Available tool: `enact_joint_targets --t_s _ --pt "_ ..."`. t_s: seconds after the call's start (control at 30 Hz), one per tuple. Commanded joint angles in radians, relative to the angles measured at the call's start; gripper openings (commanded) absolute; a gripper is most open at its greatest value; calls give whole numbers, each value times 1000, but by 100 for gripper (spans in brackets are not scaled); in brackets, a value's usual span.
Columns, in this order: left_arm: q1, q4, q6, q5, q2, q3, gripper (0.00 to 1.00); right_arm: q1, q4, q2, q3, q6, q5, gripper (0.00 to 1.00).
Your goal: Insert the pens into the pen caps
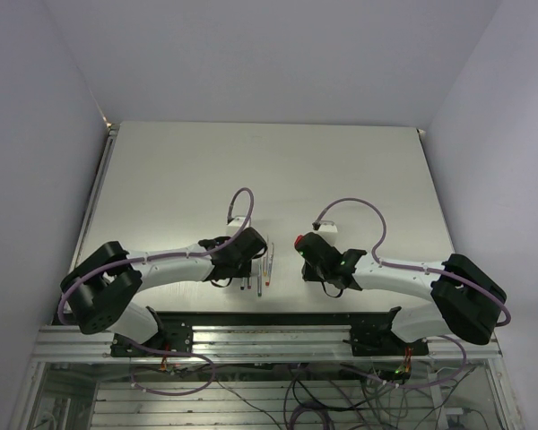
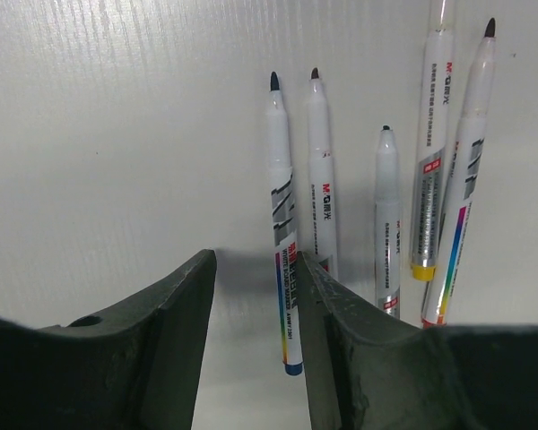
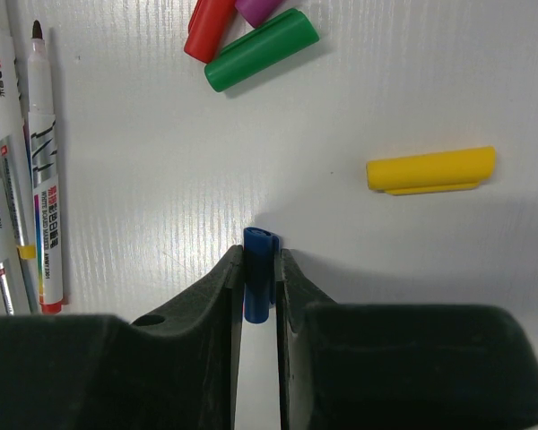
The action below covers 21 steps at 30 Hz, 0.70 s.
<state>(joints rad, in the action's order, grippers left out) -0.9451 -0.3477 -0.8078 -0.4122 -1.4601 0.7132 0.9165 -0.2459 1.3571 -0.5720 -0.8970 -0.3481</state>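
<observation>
Right tool [image 3: 258, 253]: jaws drawn in tight, clamped on the dark blue cap [image 3: 258, 287]. Cap is pinched upright between the two pads, with one end poking out past the fingertips toward the white worktop [image 3: 359, 90]. Cannot tell whether that end touches the surface.

Other caps lie loose on the worktop in the right wrist view:
- yellow cap [image 3: 430, 170] lies flat on its own, off to one side and well apart from the rest.
- green cap [image 3: 260, 49], red cap [image 3: 211, 27] and magenta cap [image 3: 255, 9] are bunched close together at the top edge of the view. The magenta one is partly cut off.

Left tool [image 2: 255, 264]: jaws apart, nothing clamped.
- Five pens [image 2: 387, 224] lie on the worktop ahead of it. They are roughly parallel and side by side, with bare dark tips pointing away from the tool.
- Blue-ended pen [image 2: 282, 224] shows inside the gap, close against the finger on the right of the view. Contact not clear.
- Next pen over is partly hidden behind that same finger.
- Yellow and red bands are visible low on two of the farther barrels.

Top view: the pens sit in a small cluster between the two arms, toward the near edge of the worktop, just beside the left tool. The right tool sits a little apart on the other side.
</observation>
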Motion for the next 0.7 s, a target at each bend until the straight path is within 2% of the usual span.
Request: enact_joint_targets --t_s 0.0,0.23,0.43,0.57,0.67 --pt "4 5 0 5 -15 -5 52 4 -48 7 17 -11 7 0" --pt "5 -24 -6 -6 -21 -15 50 5 -50 5 16 -15 8 0" --pt "6 -65 -16 -10 -32 -21 40 4 -58 -6 12 -22 7 0" --pt "8 -86 -16 -1 -37 -28 29 4 -72 -23 8 -25 5 0" --pt "9 -99 -20 4 -37 -39 33 4 -81 -37 5 -28 3 0"
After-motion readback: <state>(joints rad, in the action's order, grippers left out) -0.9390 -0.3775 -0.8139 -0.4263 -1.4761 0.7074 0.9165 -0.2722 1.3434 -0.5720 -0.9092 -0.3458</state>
